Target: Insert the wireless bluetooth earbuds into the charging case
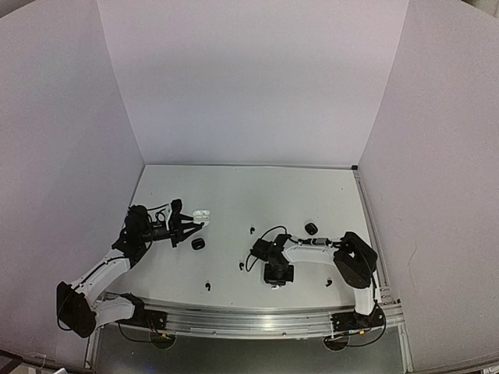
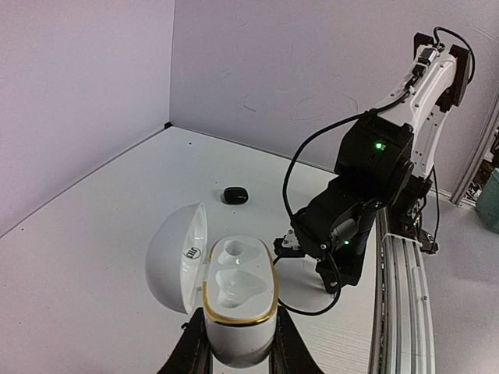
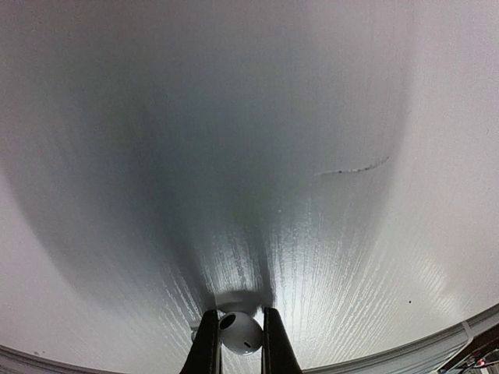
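My left gripper (image 1: 191, 220) is shut on an open white charging case (image 1: 202, 212) and holds it at the left of the table. In the left wrist view the case (image 2: 238, 288) has a gold rim. Its lid hangs open to the left and both sockets are empty, with my gripper (image 2: 239, 348) clamped on its base. My right gripper (image 1: 277, 280) points straight down at the table's near middle. In the right wrist view it (image 3: 236, 336) is shut on a white earbud (image 3: 242, 333), just above the table surface. Black earbuds lie loose (image 1: 252, 230), (image 1: 241, 266), (image 1: 207, 286).
A closed black case (image 1: 197, 244) lies just in front of the left gripper. Another black case (image 1: 311, 228) lies right of centre and also shows in the left wrist view (image 2: 235, 195). White walls enclose the table on three sides. A metal rail (image 1: 257, 319) runs along the near edge.
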Tool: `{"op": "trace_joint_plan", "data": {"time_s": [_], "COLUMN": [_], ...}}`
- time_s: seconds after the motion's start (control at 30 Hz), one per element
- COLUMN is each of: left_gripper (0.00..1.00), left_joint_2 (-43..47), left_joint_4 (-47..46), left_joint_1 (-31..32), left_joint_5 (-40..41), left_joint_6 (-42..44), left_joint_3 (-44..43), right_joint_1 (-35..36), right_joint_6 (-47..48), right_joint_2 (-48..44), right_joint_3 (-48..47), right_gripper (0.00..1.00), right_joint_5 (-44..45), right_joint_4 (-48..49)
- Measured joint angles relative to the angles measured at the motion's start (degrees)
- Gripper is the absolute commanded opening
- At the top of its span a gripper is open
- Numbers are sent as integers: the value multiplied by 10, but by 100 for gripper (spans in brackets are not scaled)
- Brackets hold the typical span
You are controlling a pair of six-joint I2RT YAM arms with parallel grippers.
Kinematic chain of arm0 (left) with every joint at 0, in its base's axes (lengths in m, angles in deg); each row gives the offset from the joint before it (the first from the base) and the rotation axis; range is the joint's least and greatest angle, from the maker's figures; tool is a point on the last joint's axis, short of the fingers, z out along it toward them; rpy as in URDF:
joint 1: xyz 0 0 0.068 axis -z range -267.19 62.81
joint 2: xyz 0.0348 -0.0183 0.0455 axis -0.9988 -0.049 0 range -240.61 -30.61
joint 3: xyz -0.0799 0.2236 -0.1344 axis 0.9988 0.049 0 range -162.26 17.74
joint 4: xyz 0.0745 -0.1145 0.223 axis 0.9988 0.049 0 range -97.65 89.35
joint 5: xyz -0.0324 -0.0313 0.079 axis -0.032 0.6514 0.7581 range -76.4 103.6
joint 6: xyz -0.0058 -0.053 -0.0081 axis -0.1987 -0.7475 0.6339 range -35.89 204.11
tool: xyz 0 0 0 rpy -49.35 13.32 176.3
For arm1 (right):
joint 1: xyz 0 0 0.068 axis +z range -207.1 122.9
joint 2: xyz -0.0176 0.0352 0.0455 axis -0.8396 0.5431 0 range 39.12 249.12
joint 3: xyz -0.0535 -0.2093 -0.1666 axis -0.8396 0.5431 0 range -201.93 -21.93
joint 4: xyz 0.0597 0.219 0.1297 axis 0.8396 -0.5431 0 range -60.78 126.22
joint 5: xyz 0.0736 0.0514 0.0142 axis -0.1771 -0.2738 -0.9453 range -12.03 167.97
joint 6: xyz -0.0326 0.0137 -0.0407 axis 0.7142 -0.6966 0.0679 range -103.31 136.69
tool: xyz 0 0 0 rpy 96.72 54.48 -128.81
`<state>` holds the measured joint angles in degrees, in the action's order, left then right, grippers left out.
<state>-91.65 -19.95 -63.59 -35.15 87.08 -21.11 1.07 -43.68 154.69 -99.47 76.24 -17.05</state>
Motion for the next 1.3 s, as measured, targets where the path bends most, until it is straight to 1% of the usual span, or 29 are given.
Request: {"op": "trace_joint_plan", "data": {"time_s": [0.17,0.27,0.37,0.5,0.6,0.7,0.77,0.93,1.13,1.3], "left_gripper": [0,0,0,0,0,0,0,0,0,0], "left_joint_2": [0,0,0,0,0,0,0,0,0,0], "left_joint_4": [0,0,-1,-18,-23,-29,-29,-30,-33,-34], "left_joint_1": [0,0,0,0,0,0,1,1,1,1], "left_joint_5": [-1,-5,-13,-33,-44,-54,-56,-56,-56,-55], "left_joint_6": [1,2,4,14,29,55,74,108,126,134], "left_joint_3": [0,0,0,7,12,12,12,12,12,12], "right_joint_1": [0,0,1,6,14,29,40,64,72,72], "right_joint_6": [26,64,123,246,344,444,505,643,751,799], "right_joint_2": [3,3,-6,-44,-89,-136,-155,-175,-154,-142], "right_joint_3": [-14,-48,-102,-200,-247,-256,-254,-212,-200,-200], "right_gripper": [0,0,0,0,0,0,0,0,0,0], "right_joint_5": [3,24,68,142,177,192,193,160,110,90], "right_joint_4": [-3,-6,-6,13,66,147,205,368,447,478]}}
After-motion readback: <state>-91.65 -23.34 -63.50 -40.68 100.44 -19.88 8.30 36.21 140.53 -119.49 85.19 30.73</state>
